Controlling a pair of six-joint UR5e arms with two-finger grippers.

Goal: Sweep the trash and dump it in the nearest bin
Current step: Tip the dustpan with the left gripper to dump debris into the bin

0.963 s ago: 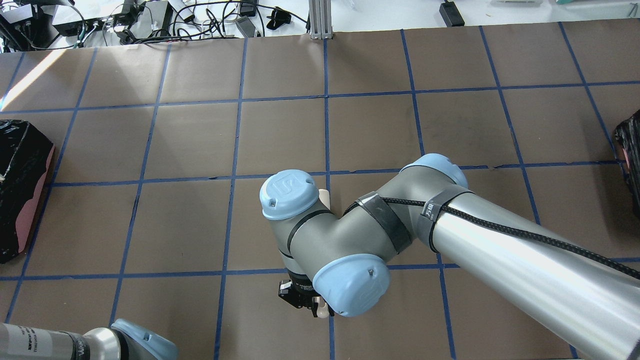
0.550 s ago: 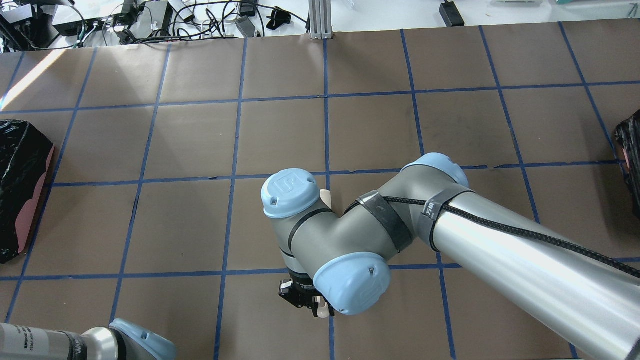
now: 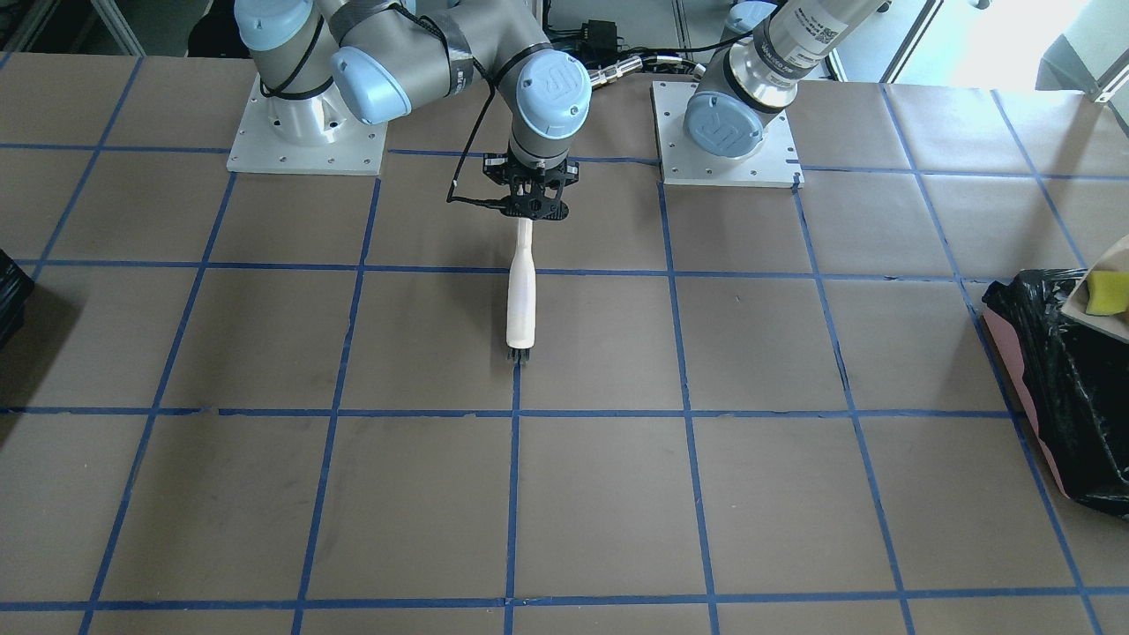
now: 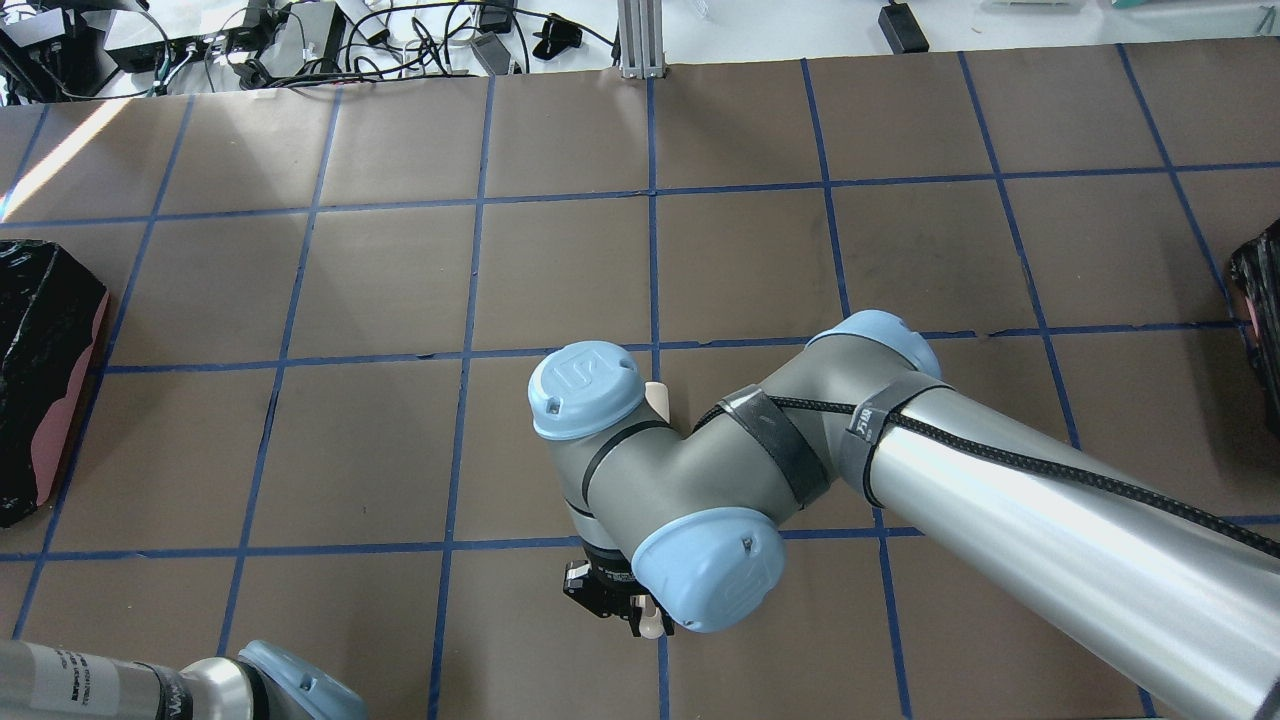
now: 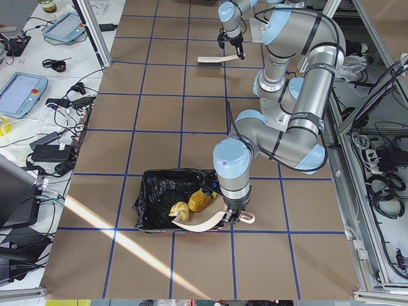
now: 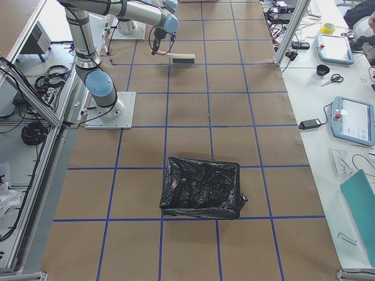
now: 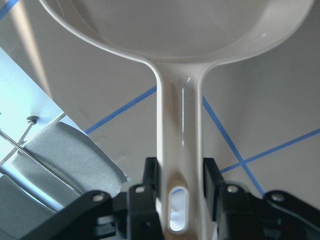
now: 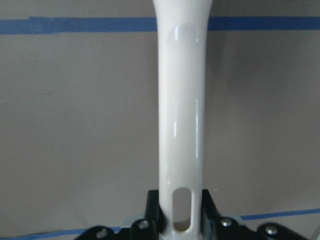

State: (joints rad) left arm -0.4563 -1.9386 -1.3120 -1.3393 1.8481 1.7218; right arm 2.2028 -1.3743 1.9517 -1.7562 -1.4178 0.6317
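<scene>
Robotics lab; tape-gridded bench (image 3: 794, 494), teach pendants (image 6: 354, 120), loose cables (image 4: 425, 40), alu frame post (image 4: 636, 40).

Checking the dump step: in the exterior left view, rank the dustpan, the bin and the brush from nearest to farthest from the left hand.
1. The dustpan: gripped by its handle in the left hand, its pan out over the bin.
2. The bin: just beside and below that hand, at the near end of the table.
3. The brush: at the far end, held by the right hand.
</scene>
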